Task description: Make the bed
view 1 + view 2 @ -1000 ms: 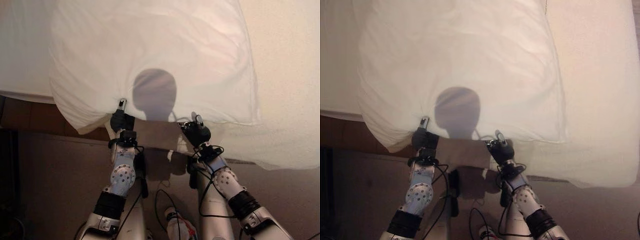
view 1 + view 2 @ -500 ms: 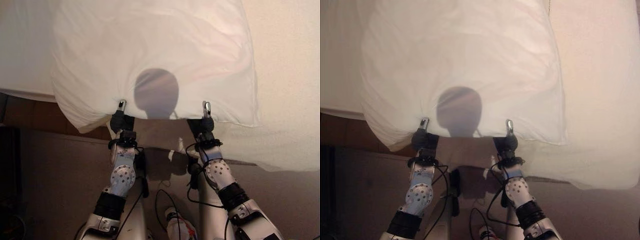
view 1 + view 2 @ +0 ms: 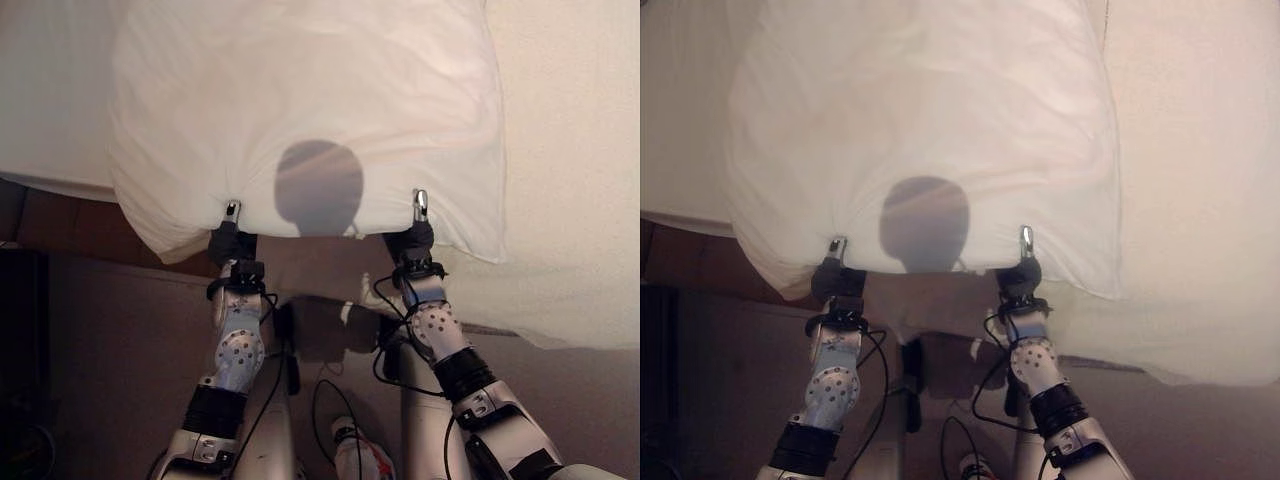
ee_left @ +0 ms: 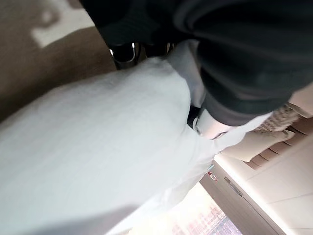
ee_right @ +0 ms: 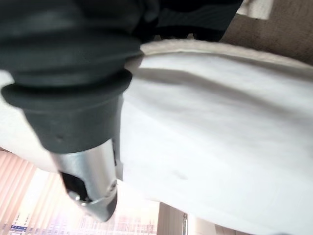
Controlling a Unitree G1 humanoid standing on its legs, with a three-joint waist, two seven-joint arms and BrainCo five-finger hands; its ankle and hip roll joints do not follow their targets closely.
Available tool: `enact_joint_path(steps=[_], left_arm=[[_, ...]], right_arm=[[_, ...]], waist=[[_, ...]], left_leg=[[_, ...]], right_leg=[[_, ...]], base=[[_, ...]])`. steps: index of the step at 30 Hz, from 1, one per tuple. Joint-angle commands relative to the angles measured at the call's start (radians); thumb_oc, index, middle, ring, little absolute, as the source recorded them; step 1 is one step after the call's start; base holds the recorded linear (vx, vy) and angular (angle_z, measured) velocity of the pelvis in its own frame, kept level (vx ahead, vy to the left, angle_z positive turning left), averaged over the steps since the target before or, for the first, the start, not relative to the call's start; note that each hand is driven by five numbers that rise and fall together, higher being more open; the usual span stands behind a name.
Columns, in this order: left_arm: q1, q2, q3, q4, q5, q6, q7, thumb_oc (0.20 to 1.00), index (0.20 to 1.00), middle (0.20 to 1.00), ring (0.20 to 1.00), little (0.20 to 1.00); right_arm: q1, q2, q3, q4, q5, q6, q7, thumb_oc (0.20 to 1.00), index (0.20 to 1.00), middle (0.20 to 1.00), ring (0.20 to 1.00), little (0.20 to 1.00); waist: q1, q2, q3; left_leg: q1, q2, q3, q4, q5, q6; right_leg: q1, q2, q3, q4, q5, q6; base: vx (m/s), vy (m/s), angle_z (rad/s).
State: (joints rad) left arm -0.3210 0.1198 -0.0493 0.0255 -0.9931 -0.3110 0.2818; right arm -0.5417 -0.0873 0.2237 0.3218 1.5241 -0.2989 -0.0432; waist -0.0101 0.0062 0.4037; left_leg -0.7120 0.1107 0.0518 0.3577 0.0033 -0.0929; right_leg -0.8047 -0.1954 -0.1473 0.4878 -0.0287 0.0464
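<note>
Left hand pinches the pillow (image 3: 300, 110) edge
Left hand (image 3: 230, 238) clamped, right hand (image 3: 414, 232) still open; next, set it squarely on the bed (image 3: 570, 120)

fingers of left hand (image 3: 232, 237) and right hand (image 3: 414, 232) hidden under pillow (image 3: 310, 110)

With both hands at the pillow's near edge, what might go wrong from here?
The pillow is pinched only along its near edge by the left hand, so it may slip free. Its near left corner overhangs the bed, so it may sag or drop to the floor.
</note>
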Motion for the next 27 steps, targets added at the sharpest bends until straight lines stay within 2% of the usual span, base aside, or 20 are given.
enact_joint_path(steps=[1,13,18,19,20,21,23,27], left_arm=[[0.034,0.122,0.252,-0.027,0.057,-0.15,0.084,0.2,0.2,0.2,0.2,0.2],[0.006,0.106,0.254,-0.013,0.071,-0.167,0.127,0.2,0.2,0.2,0.2,0.2],[-0.008,0.094,0.27,0.004,0.092,-0.186,0.215,0.2,0.2,0.2,0.2,0.2],[-0.009,0.094,0.27,0.003,0.094,-0.186,0.217,0.2,0.2,0.2,0.2,0.2],[-0.017,0.091,0.276,0.005,0.108,-0.195,0.247,0.2,0.2,0.2,0.2,0.2],[-0.017,0.091,0.276,0.004,0.109,-0.195,0.249,0.2,0.2,0.2,0.2,0.2],[-0.019,0.082,0.279,-0.001,0.13,-0.193,0.278,0.2,0.2,0.2,0.2,0.2],[-0.013,0.075,0.275,-0.009,0.123,-0.198,0.273,0.2,0.2,0.2,0.2,0.2]], right_arm=[[0.0,-0.061,-0.192,-0.025,0.028,-0.094,0.003,1.0,1.0,1.0,1.0,1.0],[0.001,-0.061,-0.203,-0.012,0.038,-0.095,0.015,1.0,1.0,1.0,1.0,1.0],[0.008,-0.059,-0.213,-0.021,0.04,-0.114,0.012,1.0,1.0,1.0,1.0,1.0],[0.008,-0.059,-0.213,-0.022,0.04,-0.114,0.012,0.915,0.915,0.915,0.915,0.915],[0.011,-0.052,-0.215,-0.03,0.041,-0.129,0.008,0.476,0.476,0.476,0.476,0.476],[0.01,-0.051,-0.215,-0.031,0.04,-0.13,0.007,0.209,0.209,0.209,0.209,0.209],[0.022,-0.038,-0.22,-0.041,0.035,-0.152,0.0,0.2,0.2,0.2,0.2,0.2],[0.039,-0.033,-0.22,-0.057,0.028,-0.162,0.001,0.2,0.2,0.2,0.2,0.2]], waist=[[0.02,0.016,-0.08],[0.009,0.02,-0.09],[0.003,0.021,-0.096],[0.002,0.021,-0.096],[0.0,0.022,-0.098],[0.0,0.022,-0.098],[-0.004,0.024,-0.101],[-0.007,0.028,-0.102]], left_leg=[[-0.032,-0.043,-0.001,-0.015,-0.012,0.059],[-0.036,-0.042,0.003,-0.007,-0.016,0.059],[-0.036,-0.038,0.003,-0.01,-0.013,0.054],[-0.04,-0.039,0.004,-0.011,-0.007,0.055],[-0.035,-0.037,0.005,-0.012,-0.011,0.052],[-0.039,-0.038,0.005,-0.013,-0.005,0.053],[-0.04,-0.037,0.006,-0.019,-0.003,0.053],[-0.031,-0.038,0.007,-0.026,-0.004,0.056]], right_leg=[[0.021,0.012,-0.025,-0.068,0.036,0.08],[0.014,0.013,-0.022,-0.059,0.031,0.078],[0.014,0.016,-0.022,-0.063,0.03,0.077],[0.011,0.016,-0.022,-0.065,0.035,0.076],[0.015,0.018,-0.022,-0.068,0.031,0.077],[0.012,0.017,-0.022,-0.07,0.037,0.076],[0.012,0.018,-0.021,-0.073,0.039,0.076],[0.017,0.021,-0.017,-0.076,0.037,0.076]], base=[[0.0,0.0,0.0],[0.0,0.0,0.0],[0.0,0.0,0.0],[0.0,0.0,0.0],[0.0,0.0,0.0],[0.0,0.0,0.0],[0.0,0.0,0.0],[0.0,0.0,0.0]])
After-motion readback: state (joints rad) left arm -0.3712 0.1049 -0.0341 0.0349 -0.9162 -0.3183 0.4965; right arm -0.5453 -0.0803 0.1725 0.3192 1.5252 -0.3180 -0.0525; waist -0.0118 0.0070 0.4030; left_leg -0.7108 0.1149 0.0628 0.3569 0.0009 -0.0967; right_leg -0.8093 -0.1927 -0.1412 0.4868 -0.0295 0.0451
